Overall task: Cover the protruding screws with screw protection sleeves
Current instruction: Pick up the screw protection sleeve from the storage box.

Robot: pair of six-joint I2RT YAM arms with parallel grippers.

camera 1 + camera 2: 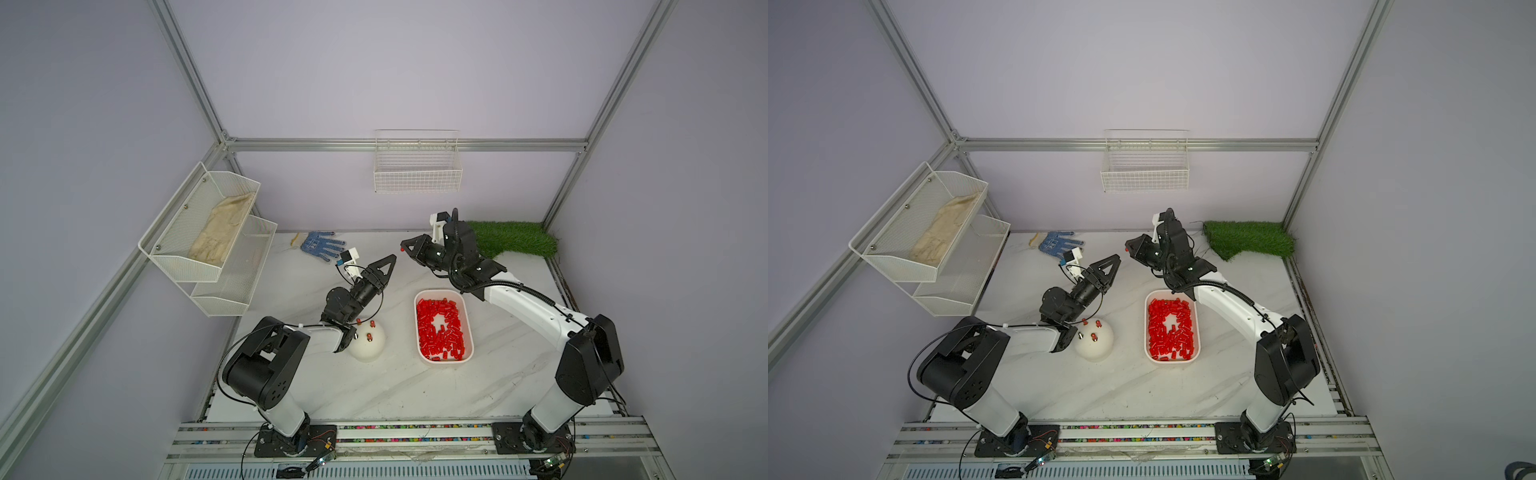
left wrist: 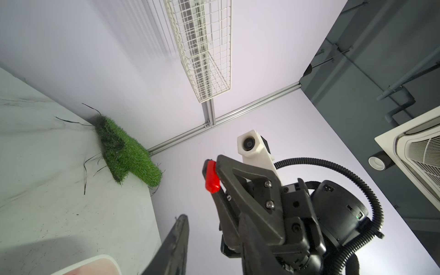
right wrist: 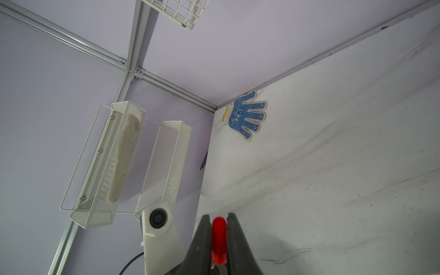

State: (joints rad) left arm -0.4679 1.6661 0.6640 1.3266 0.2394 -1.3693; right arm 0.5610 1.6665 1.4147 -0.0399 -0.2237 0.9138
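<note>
The white marbled table carries everything. The left arm reaches over a white dome, and the right arm reaches past the far end of a white tray. A heap of loose red sleeves fills the tray, which stands just beside the dome. Red caps stand over the screws on the dome's top; these are too small to tell whether any is bare.

Both hands are raised off the table beyond the tray and dome, tips pointing at each other. The right gripper is clamped on a single red sleeve, pinched between its two fingertips with one end sticking out past them. The left gripper is near that sleeve but apart from it. In the left wrist view its fingers stand apart with nothing between them. The held sleeve is well apart from the dome.
</note>
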